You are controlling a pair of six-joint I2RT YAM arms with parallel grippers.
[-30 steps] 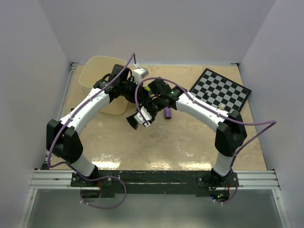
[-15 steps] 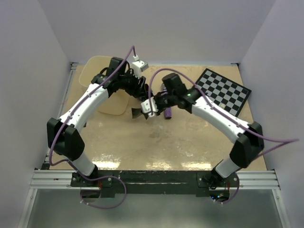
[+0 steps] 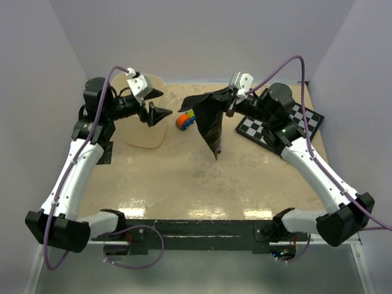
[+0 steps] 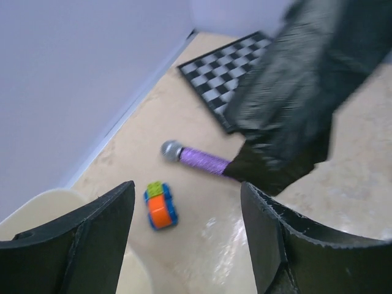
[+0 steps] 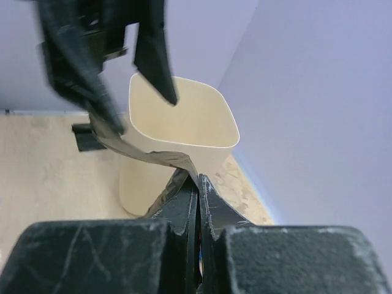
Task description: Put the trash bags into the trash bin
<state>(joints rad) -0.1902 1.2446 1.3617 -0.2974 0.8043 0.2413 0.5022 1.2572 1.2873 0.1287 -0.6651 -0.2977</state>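
Note:
The trash bag [image 3: 209, 120] is a dark, crinkly film hanging in the air at mid-table, its lower tip near the tabletop. My right gripper [image 3: 229, 101] is shut on its upper edge; in the right wrist view the film [image 5: 154, 157] runs out of the closed jaws [image 5: 198, 181]. The cream trash bin [image 3: 144, 137] stands at the back left, mouth up [image 5: 184, 119]. My left gripper [image 3: 162, 114] is open and holds nothing, beside the bin's rim and apart from the bag [image 4: 294, 92]. From the left wrist, its gripper [image 4: 188, 187] frames the toy car.
An orange, blue and green toy car [image 3: 185, 120] [image 4: 160, 206] lies between bin and bag. A purple glittery cylinder [image 4: 199, 160] lies partly under the bag. The chequered board [image 3: 277, 133] sits back right under the right arm. A small black object [image 3: 105, 152] lies left of the bin.
My left gripper opened, let go of the bag and drew back left to the bin. The right gripper shut on the bag and lifted it up and right, uncovering the toy car.

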